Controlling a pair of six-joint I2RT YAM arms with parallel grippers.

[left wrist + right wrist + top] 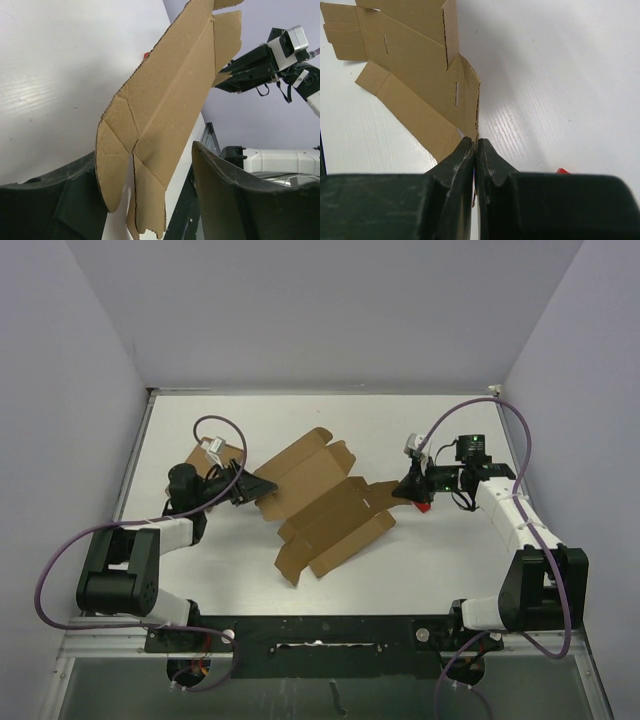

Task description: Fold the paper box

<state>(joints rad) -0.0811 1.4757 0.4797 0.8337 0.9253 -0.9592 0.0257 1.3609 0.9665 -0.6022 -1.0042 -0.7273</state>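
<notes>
The paper box (322, 502) is a brown die-cut cardboard sheet with flaps and slits, held unfolded above mid-table with both ends lifted. In the left wrist view its end flaps (150, 165) hang between the fingers of my left gripper (145, 150). The jaws stand apart, and a clear gap shows on the right-hand side. My right gripper (475, 140) is shut on the sheet's right edge, and the cardboard (415, 65) runs away from the fingertips. From above, the left gripper (262, 490) is at the sheet's left end and the right gripper (405, 490) at its right end.
A small red block (424, 506) lies on the table just under the right gripper and shows as a red corner (562, 171) in the right wrist view. A flatter brown cardboard rectangle (216, 457) lies behind the left arm. Purple walls enclose the white table (450, 570).
</notes>
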